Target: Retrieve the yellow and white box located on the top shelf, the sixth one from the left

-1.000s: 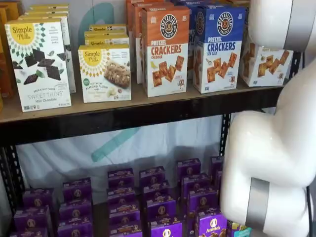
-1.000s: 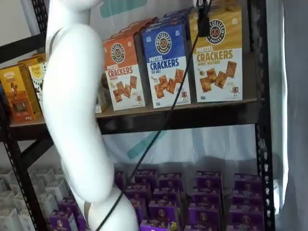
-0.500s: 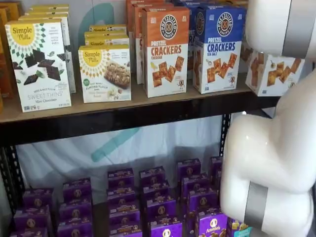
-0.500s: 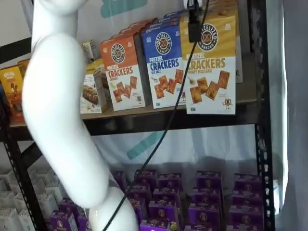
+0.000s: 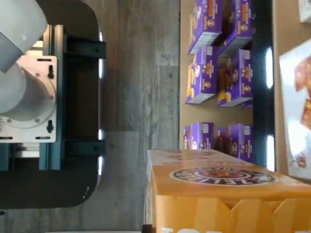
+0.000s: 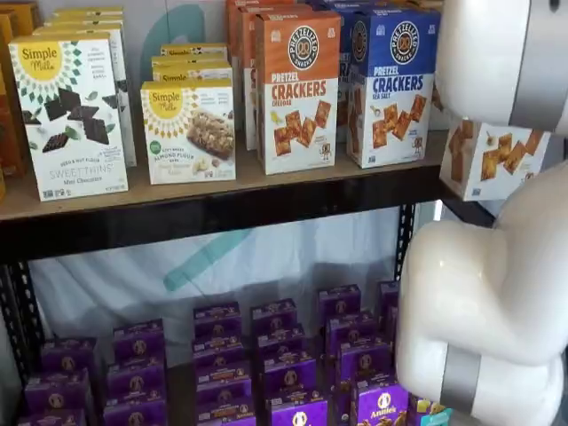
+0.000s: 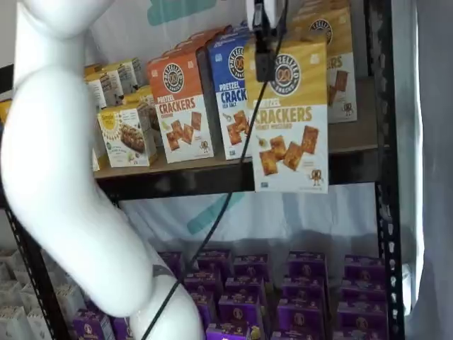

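The yellow and white box (image 7: 287, 117) hangs in the air in front of the top shelf (image 7: 205, 183), clear of the board. My gripper (image 7: 265, 55) is shut on it from above; a black finger lies over its front near the logo. In a shelf view only the box's white lower part (image 6: 493, 158) shows, in front of the right part of the top shelf (image 6: 222, 213), its top hidden by my arm. The wrist view shows the box's yellow top (image 5: 218, 194) close up.
Orange (image 6: 297, 89) and blue (image 6: 393, 84) Pretzel Crackers boxes and Simple Mills boxes (image 6: 67, 115) stand on the shelf. Another yellow box (image 7: 336, 67) stays behind. Purple boxes (image 6: 266, 355) fill the level below. My white arm (image 7: 64, 177) and cable (image 7: 233, 184) cross the view.
The gripper has pulled the yellow and white box out from the shelf, away from the row and a little lower. A second yellow box behind it now shows.
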Robot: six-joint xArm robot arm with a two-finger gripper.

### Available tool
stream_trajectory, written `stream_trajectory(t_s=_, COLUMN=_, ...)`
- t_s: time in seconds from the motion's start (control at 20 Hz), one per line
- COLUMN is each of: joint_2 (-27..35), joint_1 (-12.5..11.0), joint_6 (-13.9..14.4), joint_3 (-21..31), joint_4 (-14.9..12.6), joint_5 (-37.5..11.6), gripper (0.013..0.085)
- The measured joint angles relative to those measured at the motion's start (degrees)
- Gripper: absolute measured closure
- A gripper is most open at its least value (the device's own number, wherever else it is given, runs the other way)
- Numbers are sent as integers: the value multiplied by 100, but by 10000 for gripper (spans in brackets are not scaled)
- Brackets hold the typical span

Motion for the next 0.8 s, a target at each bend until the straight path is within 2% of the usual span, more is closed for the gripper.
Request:
stream_trajectory(t_s=0.15, joint_2=-338, joint_1=284, joint_6=229, joint_3=412, joint_4=-103, joint_5=-42, gripper=330)
stream_trajectory(t_s=0.5, joint_2=-801, joint_1=934, joint_6=797, joint_3=1000, joint_4=-279, joint_5=-62, gripper=330)
stream_trajectory(t_s=0.8, joint_2=-998, joint_1=1267, joint_6=1119, joint_3=1268, joint_4=-311, joint_5=-112, gripper=330)
